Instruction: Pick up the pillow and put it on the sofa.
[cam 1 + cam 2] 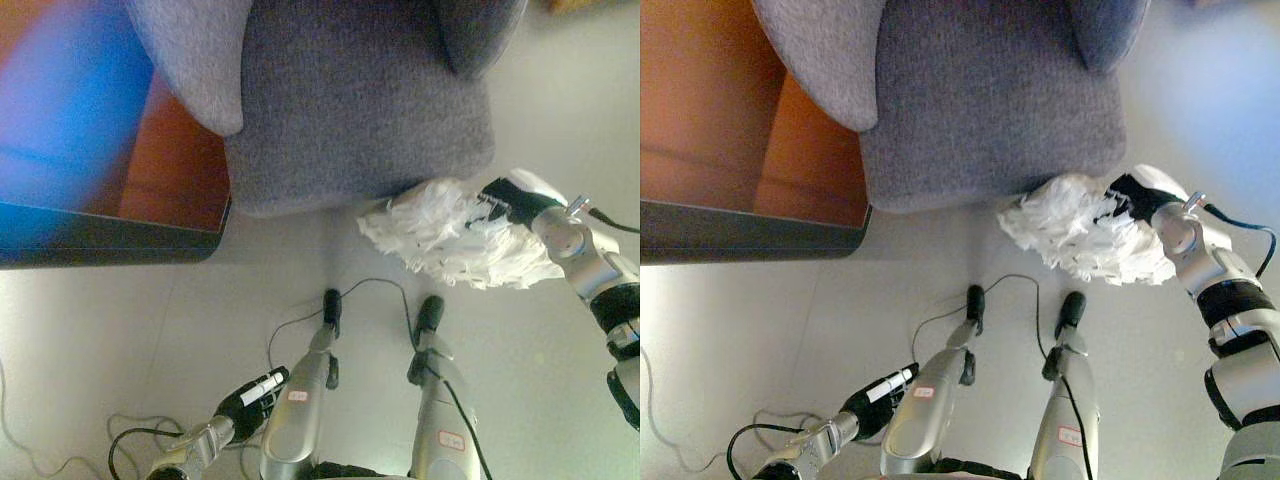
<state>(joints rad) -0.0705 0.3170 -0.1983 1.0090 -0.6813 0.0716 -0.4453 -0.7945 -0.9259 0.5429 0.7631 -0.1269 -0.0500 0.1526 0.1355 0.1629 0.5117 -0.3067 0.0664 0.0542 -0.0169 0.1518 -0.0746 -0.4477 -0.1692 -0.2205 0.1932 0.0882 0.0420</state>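
Pale floor, grey sofa (360,110) at 12 o'clock. Our right hand (505,200) pinches the white shaggy pillow (450,235) at 3; left hand (255,395) curled empty. Shallow pinch may slip mid-lift.

This looks like a home living room or a room furnished like one. A grey fabric-covered sofa (990,100), with a rounded padded armrest on its left and a soft seat cushion, fills the far middle of the scene. To its left stands a piece of reddish-brown wooden furniture with a dark front edge (730,150), perhaps a low table or cabinet; which one cannot be told. Just in front of the sofa's right corner is a white shaggy pillow (1080,232), the kind of soft furnishing found in a lounge. The pale smooth floor (760,330) spreads across the near part.
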